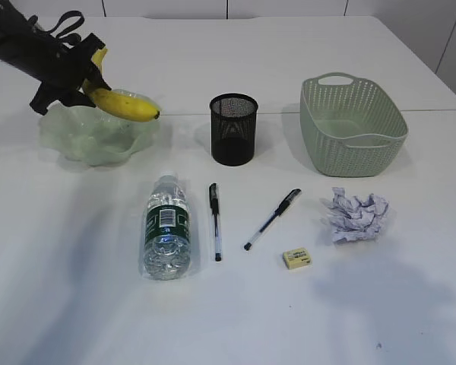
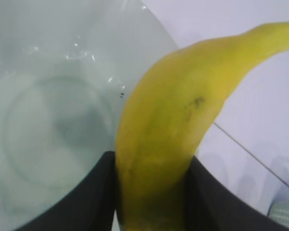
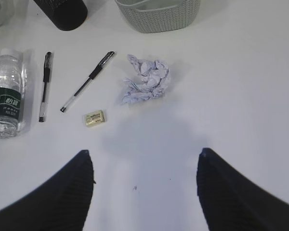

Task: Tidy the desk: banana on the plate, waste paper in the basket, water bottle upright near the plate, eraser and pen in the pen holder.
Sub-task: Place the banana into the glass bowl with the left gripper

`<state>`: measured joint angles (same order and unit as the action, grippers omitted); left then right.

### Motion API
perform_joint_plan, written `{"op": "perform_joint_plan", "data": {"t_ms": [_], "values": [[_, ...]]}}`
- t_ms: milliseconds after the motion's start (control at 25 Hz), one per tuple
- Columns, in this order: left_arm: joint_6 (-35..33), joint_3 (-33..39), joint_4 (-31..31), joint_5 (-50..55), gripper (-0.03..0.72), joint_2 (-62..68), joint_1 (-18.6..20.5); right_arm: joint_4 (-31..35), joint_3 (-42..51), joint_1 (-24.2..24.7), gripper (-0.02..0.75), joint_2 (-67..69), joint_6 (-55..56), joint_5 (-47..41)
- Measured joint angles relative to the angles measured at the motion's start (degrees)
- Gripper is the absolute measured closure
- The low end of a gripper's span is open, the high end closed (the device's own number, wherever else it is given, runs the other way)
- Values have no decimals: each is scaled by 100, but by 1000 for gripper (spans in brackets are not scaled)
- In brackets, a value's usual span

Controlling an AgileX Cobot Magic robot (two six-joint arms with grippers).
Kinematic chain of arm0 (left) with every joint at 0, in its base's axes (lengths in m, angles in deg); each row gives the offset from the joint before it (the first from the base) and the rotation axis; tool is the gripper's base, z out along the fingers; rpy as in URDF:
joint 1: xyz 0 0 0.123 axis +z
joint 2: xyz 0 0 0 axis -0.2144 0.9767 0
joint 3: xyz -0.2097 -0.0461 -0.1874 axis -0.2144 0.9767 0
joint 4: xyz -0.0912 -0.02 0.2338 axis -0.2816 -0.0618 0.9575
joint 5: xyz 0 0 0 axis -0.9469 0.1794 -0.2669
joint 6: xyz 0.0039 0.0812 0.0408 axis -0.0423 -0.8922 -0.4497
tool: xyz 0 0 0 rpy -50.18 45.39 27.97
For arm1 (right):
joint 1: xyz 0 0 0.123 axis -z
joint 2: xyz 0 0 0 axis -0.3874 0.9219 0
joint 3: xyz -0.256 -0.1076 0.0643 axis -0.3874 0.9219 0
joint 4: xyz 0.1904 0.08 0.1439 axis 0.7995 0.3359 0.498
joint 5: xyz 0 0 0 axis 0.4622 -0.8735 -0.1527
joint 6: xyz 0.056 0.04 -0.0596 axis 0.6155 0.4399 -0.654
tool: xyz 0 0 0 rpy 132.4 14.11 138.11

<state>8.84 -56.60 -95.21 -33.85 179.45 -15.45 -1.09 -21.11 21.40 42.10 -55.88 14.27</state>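
Nearest to us on the white counter (image 1: 235, 319) we find the eraser (image 1: 297, 258), lying in front of and a little right of the pen holder (image 1: 233, 128). Above bare counter in front of it hangs the right pincer (image 3: 144, 187), its jaws spread wide with nothing between them. Next comes the water bottle (image 1: 166, 229), on its side in front-left of the holder, cap pointing toward it, then two pens — one pen (image 1: 214, 220) straight just beside the bottle, the other pen (image 1: 272, 219) slanted further right. The crumpled waste paper (image 1: 355, 215) sits front-right of the holder, well apart from it. The holder itself stands upright, with the basket (image 1: 352, 125) to its right and the plate (image 1: 91, 135) to its left. Over the plate we see the left pincer (image 2: 151, 192) pinching the banana (image 1: 126, 105) by its middle — the fruit is in the air above the glass rim, one tip pointing toward the holder.
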Motion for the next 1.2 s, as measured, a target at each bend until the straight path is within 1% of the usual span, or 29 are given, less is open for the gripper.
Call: {"op": "perform_joint_plan", "data": {"t_ms": [80, 240, 760, 960, 1200], "values": [[9, -35, -74, -136, 424, 115, 81, -10, 0, 0, 239, 9, 0, 0], [20, -35, -112, -297, 424, 226, 116, -10, 0, 0, 239, 9, 0, 0], [67, -39, -161, -375, 424, 464, 186, -18, 0, 0, 239, 35, -4, 0], [171, -39, -193, -413, 424, 464, 318, -18, 0, 0, 240, 35, -4, -10], [183, -39, -193, -413, 423, 464, 378, -18, 0, 0, 240, 59, -4, -10]]}}
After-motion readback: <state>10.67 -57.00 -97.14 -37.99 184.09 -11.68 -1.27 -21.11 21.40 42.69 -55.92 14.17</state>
